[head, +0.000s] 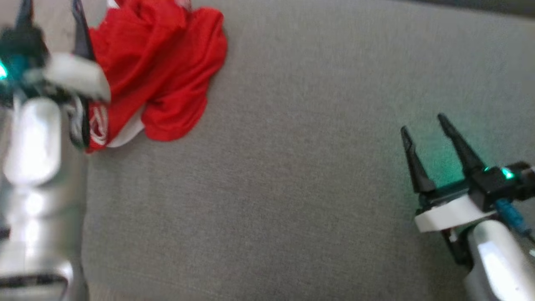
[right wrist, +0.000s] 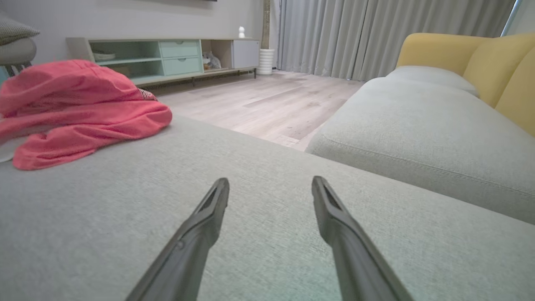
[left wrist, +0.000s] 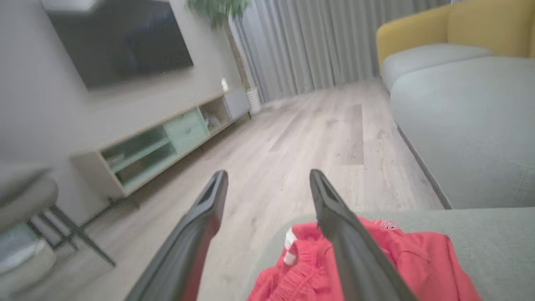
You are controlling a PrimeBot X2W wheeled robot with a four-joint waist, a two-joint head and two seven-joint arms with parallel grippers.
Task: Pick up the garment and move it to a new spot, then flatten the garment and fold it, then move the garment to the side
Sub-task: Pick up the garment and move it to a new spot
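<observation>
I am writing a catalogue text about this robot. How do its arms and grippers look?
The right gripper and the left gripper each have two long, black, tapering fingers on a black base with a small green light. Behind the base there is a white ring, then a glossy silver forearm. A blue cable runs beside the right wrist. The left arm is blurred.
</observation>
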